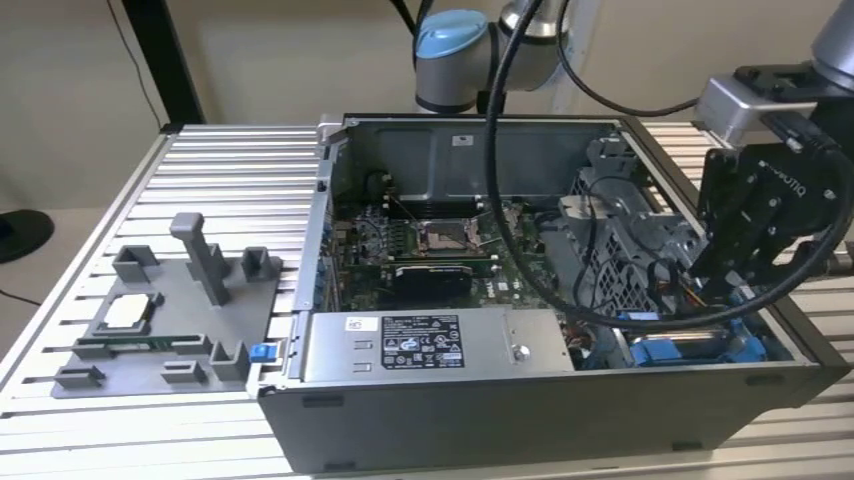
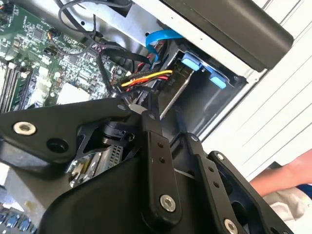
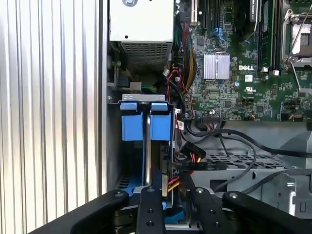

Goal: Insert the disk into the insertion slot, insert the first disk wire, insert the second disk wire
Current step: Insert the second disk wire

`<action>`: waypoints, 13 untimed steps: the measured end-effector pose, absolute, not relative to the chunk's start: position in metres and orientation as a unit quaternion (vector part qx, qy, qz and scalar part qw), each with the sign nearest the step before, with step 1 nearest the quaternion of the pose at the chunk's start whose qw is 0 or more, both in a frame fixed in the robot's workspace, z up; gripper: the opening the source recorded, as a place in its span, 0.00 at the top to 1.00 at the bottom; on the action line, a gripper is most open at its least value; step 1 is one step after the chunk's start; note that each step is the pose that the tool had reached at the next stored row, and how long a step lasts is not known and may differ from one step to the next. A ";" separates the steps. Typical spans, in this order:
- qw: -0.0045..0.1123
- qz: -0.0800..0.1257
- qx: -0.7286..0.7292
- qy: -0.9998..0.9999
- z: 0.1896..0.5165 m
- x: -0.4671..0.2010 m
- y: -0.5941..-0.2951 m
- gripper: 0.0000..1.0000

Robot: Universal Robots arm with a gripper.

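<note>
Gripper [image 1: 711,285] lowered into the open case [image 1: 534,420] at its corner on the exterior view's right, beside the drive bay. Fingers [image 3: 150,195] close together around a black connector with red and yellow wires [image 3: 187,158] at the disk's rear edge. Disk [image 3: 146,124] seated upright in the bay slot, blue carrier tabs [image 2: 195,63] showing, next to the power-supply box [image 1: 420,345]. Case resting on the ribbed desk [image 1: 214,170].
</note>
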State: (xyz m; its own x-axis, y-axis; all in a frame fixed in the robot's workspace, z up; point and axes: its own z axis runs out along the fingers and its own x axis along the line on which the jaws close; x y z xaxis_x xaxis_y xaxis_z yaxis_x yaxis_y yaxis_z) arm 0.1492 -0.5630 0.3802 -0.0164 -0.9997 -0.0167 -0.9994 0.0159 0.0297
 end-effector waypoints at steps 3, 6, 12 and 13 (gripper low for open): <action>0.004 -0.016 0.701 -0.713 0.391 0.149 -0.563 0.00; 0.004 -0.016 0.701 -0.713 0.399 0.149 -0.563 0.00; 0.004 -0.017 0.701 -0.713 0.405 0.149 -0.563 0.00; 0.004 -0.016 0.702 -0.712 0.406 0.149 -0.563 0.00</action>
